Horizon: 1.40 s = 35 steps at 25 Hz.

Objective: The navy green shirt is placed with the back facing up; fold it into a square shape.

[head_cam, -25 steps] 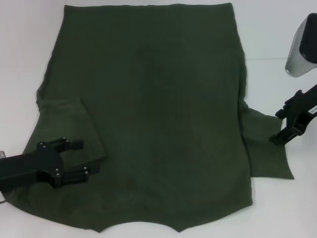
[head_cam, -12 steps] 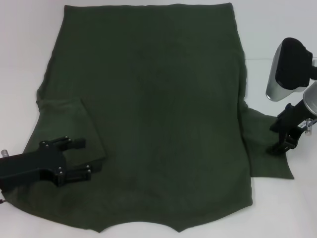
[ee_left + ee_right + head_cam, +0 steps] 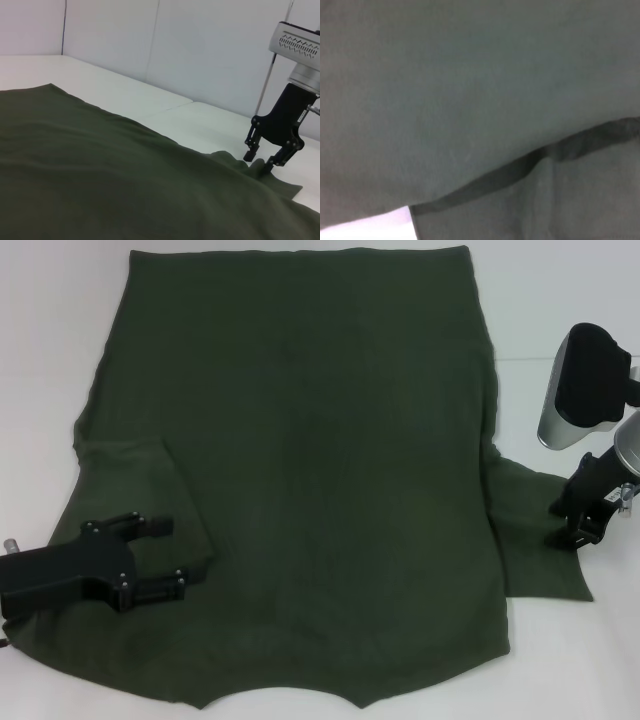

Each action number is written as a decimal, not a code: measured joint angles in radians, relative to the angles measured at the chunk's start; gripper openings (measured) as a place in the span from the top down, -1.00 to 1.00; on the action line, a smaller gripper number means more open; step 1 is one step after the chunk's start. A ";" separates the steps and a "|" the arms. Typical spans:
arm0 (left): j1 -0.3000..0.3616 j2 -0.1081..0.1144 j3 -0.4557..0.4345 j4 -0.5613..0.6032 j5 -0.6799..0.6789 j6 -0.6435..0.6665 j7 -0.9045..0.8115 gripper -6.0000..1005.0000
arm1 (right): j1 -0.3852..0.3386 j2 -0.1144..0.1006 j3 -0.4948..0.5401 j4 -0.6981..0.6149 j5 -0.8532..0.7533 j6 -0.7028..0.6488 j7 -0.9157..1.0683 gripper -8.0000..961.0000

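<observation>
The navy green shirt (image 3: pixel 320 470) lies flat on the white table, collar edge nearest me. Its left sleeve (image 3: pixel 130 480) is folded in over the body, and my left gripper (image 3: pixel 178 554) hovers open just beside that fold. The right sleeve (image 3: pixel 535 540) still sticks out sideways. At its outer edge my right gripper (image 3: pixel 563 528) points down, fingers apart and straddling the cloth edge, which the left wrist view shows most plainly for the right gripper (image 3: pixel 258 161) and the shirt (image 3: pixel 100 175). The right wrist view is filled by the shirt (image 3: pixel 470 75) at close range.
The white table (image 3: pixel 570 660) shows bare around the shirt on the left, right and near sides. A pale wall (image 3: pixel 200 50) stands behind the table's far edge. My right arm's silver and black wrist (image 3: pixel 580 380) hangs above the table to the right of the shirt.
My right arm has swung round and its gripper has come down onto the outer edge of the right sleeve. The left gripper has barely shifted and stays open.
</observation>
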 joint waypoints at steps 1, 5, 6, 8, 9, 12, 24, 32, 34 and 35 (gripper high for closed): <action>0.000 0.000 0.000 0.000 0.000 -0.002 0.000 -0.72 | 0.000 0.000 0.000 0.000 0.000 0.001 0.000 -0.30; 0.000 0.000 0.000 0.000 0.000 -0.010 0.000 -0.72 | 0.000 0.001 0.000 0.010 -0.007 0.006 0.013 -0.09; -0.001 0.000 0.000 0.000 0.000 -0.010 0.000 -0.72 | 0.002 0.001 0.000 0.016 -0.013 0.007 0.018 -0.03; -0.001 0.000 0.000 0.000 0.000 -0.010 0.000 -0.72 | 0.005 0.001 0.000 0.026 -0.022 0.010 0.023 0.08; -0.002 0.000 0.000 0.000 0.000 -0.011 0.000 -0.72 | 0.006 0.001 0.000 0.028 -0.025 0.012 0.025 0.11; -0.002 0.000 0.000 0.002 0.000 -0.012 0.000 -0.72 | 0.006 0.001 0.003 0.027 -0.025 0.013 0.022 0.27; -0.002 0.000 0.000 0.006 -0.004 -0.015 0.000 -0.72 | 0.011 -0.007 0.005 0.024 -0.026 -0.002 0.023 0.83; -0.002 -0.001 0.000 0.006 -0.004 -0.020 0.002 -0.72 | 0.006 -0.009 0.020 -0.096 0.019 -0.092 0.013 0.90; -0.002 -0.002 0.000 0.006 -0.003 -0.021 0.002 -0.72 | 0.012 -0.010 0.021 -0.132 0.030 -0.114 0.012 0.90; -0.002 -0.002 0.000 0.006 -0.003 -0.021 0.003 -0.72 | 0.017 -0.010 0.021 -0.145 0.034 -0.124 0.010 0.90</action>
